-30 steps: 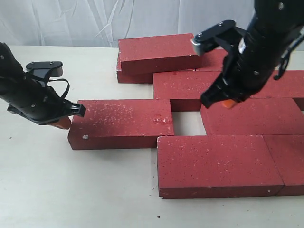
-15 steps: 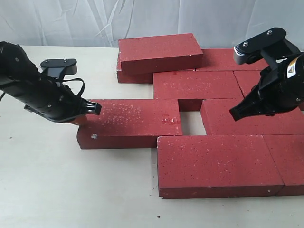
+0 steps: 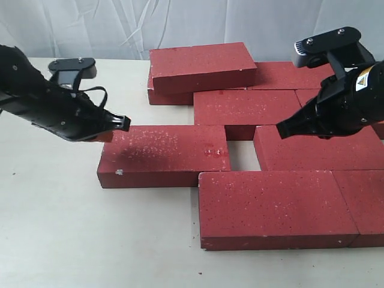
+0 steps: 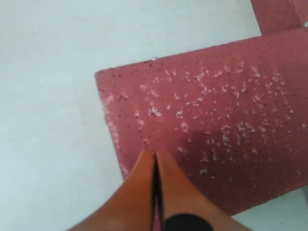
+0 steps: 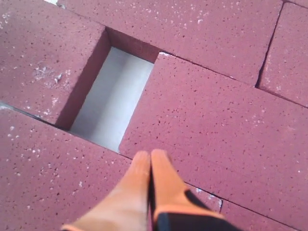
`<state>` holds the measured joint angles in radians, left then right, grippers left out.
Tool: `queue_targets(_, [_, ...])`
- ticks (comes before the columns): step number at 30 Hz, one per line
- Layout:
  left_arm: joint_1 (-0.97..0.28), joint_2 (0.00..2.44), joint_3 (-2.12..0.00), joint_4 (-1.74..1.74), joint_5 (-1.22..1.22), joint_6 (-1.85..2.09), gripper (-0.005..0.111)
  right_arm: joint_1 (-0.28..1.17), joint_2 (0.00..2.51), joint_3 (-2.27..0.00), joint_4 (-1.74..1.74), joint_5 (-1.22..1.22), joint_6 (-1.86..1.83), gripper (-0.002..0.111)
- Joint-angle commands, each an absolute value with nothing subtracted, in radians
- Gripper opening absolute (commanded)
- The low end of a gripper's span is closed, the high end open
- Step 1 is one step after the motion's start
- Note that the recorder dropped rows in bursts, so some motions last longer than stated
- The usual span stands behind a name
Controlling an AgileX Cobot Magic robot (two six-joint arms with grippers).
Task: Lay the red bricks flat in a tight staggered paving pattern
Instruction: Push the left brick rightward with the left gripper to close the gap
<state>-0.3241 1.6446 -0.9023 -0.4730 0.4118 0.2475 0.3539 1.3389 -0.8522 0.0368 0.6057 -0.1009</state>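
The red bricks [image 3: 270,207] fill the centre and right of the exterior view. Most lie flat in offset rows, but one top brick [image 3: 201,63] rests aslant on others at upper centre. The middle row is not tight. Its left brick [image 3: 162,156] juts out to the left of the patch, and a gap [image 3: 242,155] of bare table separates it from the brick to its right. The step in hand looks like closing that gap. The left gripper [image 3: 120,123] sits at the left brick's upper left corner. In the left wrist view its orange fingers [image 4: 144,183] are pressed together on nothing, tips over the brick's top near its end; whether they touch it I cannot tell. The right gripper [image 3: 282,129] hangs over the brick right of the gap, likewise clenched and empty, with its tips [image 5: 150,155] above the seam beside the opening. The next move probably calls for the left tip to drop onto the brick's end face and push it straight toward the right of the frame. The brick should run along the front row's edge until it meets its neighbour, with the right arm kept clear or used as a stop. The top brick would be laid flat afterwards. The table [image 3: 60,228] is a smooth pale cream, and a wrinkled white cloth [image 3: 90,24] hangs behind it across the top of the frame.
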Motion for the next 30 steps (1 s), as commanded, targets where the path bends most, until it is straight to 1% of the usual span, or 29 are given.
queue_targets(1, [-0.228,1.525,-0.903,-0.247,0.479,0.225,0.000,0.350,1.337,-0.854,0.118,0.594,-0.118,-0.001])
queue_targets(3, [-0.134,1.541,-0.903,-0.164,0.490,0.113,0.000,0.350,1.337,-0.854,0.171,0.598,-0.178,-0.001])
queue_targets(5, [-0.097,1.593,-0.903,-0.151,0.558,0.117,0.000,0.350,1.337,-0.856,0.195,0.602,-0.212,-0.001])
queue_targets(14, [-0.222,1.767,-0.903,-0.188,0.497,0.115,0.000,0.350,1.337,-0.856,0.207,0.602,-0.212,-0.001])
queue_targets(30, [-0.390,1.851,-0.985,-0.261,0.471,0.112,0.000,0.350,1.337,-0.856,0.210,0.597,-0.212,-0.001])
